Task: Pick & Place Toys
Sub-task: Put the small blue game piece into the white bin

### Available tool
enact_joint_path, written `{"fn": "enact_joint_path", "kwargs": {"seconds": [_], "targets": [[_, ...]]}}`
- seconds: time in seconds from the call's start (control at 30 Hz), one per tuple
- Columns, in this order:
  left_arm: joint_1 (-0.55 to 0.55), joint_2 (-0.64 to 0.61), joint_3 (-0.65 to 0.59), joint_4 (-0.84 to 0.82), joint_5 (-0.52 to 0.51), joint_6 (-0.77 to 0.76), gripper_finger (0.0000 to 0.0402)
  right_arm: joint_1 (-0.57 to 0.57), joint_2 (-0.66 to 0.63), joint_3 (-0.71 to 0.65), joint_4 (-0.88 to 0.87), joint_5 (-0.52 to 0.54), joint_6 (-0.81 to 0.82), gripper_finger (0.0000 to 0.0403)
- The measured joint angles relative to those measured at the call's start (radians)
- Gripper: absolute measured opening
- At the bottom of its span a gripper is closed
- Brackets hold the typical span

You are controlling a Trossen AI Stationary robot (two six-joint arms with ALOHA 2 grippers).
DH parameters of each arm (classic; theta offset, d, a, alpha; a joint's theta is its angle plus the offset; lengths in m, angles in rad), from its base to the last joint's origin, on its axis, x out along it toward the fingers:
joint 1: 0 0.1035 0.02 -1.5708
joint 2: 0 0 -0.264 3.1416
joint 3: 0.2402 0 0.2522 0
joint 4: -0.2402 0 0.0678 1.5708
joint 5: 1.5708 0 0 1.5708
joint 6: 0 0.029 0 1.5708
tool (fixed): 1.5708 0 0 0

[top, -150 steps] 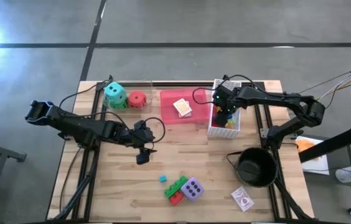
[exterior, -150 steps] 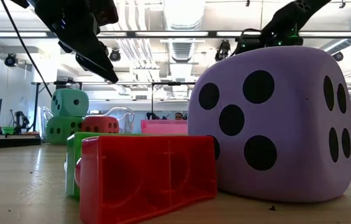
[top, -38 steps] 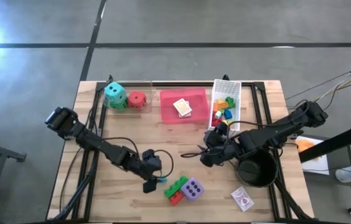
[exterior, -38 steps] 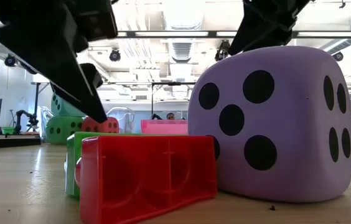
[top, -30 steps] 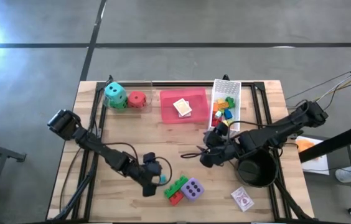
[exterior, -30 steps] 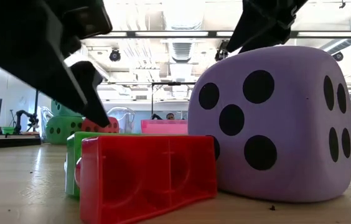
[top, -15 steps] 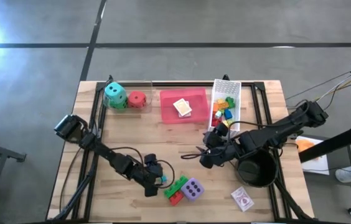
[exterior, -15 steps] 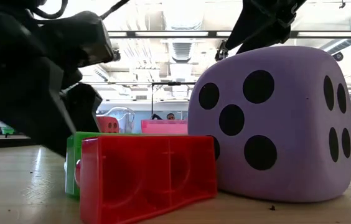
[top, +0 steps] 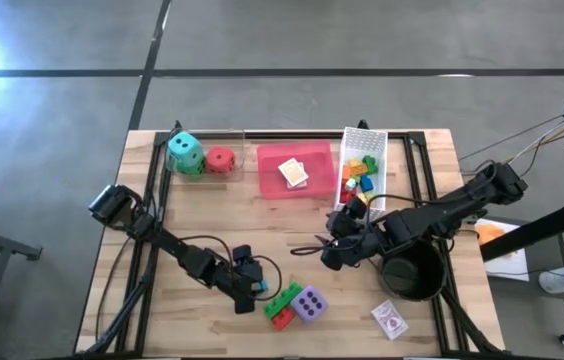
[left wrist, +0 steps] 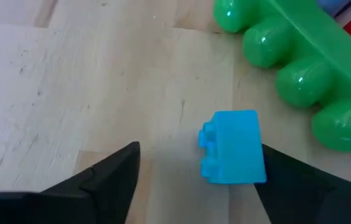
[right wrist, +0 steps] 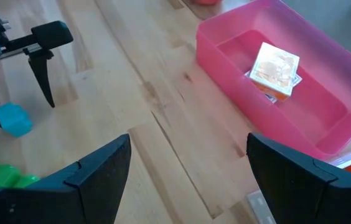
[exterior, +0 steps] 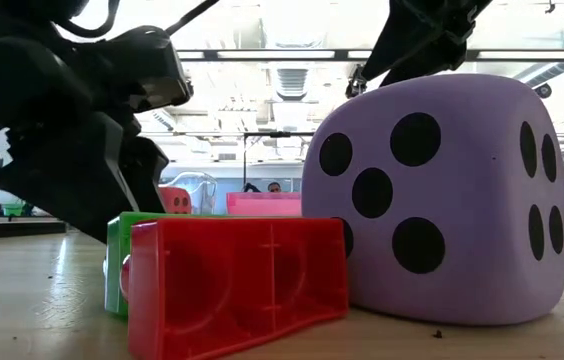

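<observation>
Blue is the colour of the small brick point(top: 260, 288) you are after: from above, you see the left gripper point(top: 252, 284) low over it near the front of the tabletop point(top: 202, 220), just beside the green brick point(top: 284, 296), the red brick point(top: 281, 318) and the purple die point(top: 309, 303). The right gripper point(top: 324, 250) waits near the black pot point(top: 410, 268), jaws released and empty, probably so it does not disturb the pick. In the low view, the left arm stands dark behind the green brick point(exterior: 117, 262), and the blue brick is hidden. In the left wrist view, the blue brick point(left wrist: 233, 148) lies flat between the two fingers point(left wrist: 110, 174), close to one of them; the jaws are spread around it and do not grip it yet. In the right wrist view, the pink tray point(right wrist: 275, 118) already holds a card pack point(right wrist: 276, 65), so cards seem to go there.
</observation>
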Motion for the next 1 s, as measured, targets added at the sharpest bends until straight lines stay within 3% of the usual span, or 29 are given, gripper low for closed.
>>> {"fn": "enact_joint_path", "kwargs": {"seconds": [0.27, 0.5, 0.77, 1.0], "targets": [[0.005, 0.0, -0.001, 0.0, 0.0, 0.001, 0.0212, 0.0, 0.0, 0.0, 0.0, -0.002, 0.0, 0.0313], [0.008, 0.0, -0.001, 0.0, 0.0, 0.004, 0.0095, 0.0, 0.0, 0.0, 0.01, -0.002, -0.034, 0.0313], [0.01, -0.029, 0.0, -0.003, 0.026, 0.027, 0.009, 0.003, 0.0, -0.003, 0.183, -0.006, -0.241, 0.0313], [0.015, -0.164, 0.0, -0.003, 0.061, 0.025, 0.009, 0.019, 0.023, -0.004, 0.284, -0.009, -0.368, 0.0313]]}}
